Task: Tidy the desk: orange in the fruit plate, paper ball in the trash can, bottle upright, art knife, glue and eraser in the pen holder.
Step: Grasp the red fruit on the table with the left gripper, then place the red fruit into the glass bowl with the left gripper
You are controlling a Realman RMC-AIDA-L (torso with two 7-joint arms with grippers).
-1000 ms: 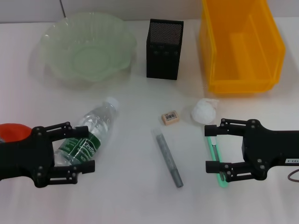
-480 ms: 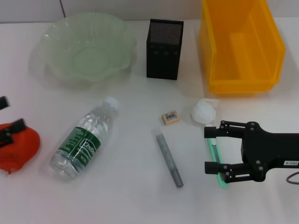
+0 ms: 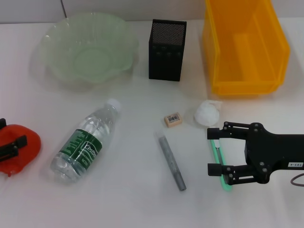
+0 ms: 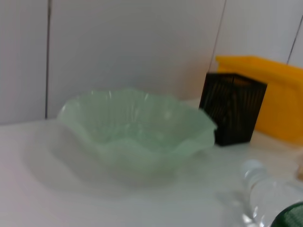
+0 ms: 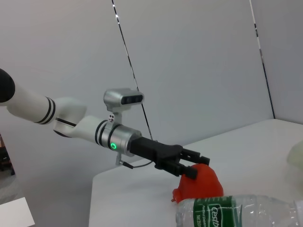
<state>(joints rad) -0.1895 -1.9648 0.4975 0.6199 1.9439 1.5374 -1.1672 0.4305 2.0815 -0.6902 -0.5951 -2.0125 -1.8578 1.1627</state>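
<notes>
The orange (image 3: pixel 23 154) lies at the desk's left edge. My left gripper (image 3: pixel 14 132) is right over it, fingers apart; the right wrist view shows this gripper (image 5: pixel 195 165) at the top of the orange (image 5: pixel 203 184). My right gripper (image 3: pixel 214 151) is open low over the desk, with the mint-green art knife (image 3: pixel 219 159) lying below its fingers. The bottle (image 3: pixel 88 140) lies on its side left of centre. The glue (image 3: pixel 171 161), eraser (image 3: pixel 173 119) and paper ball (image 3: pixel 207 112) lie loose mid-desk.
Along the back stand the fruit plate (image 3: pixel 52 33), the black mesh pen holder (image 3: pixel 166 52) and the yellow trash can (image 3: pixel 242 80). The left wrist view shows the plate (image 4: pixel 142 142), pen holder (image 4: pixel 232 113) and the bottle's cap end (image 4: pixel 258 177).
My left gripper has drawn back from above the bottle to the left edge and come down over the orange. The right gripper has hardly moved.
</notes>
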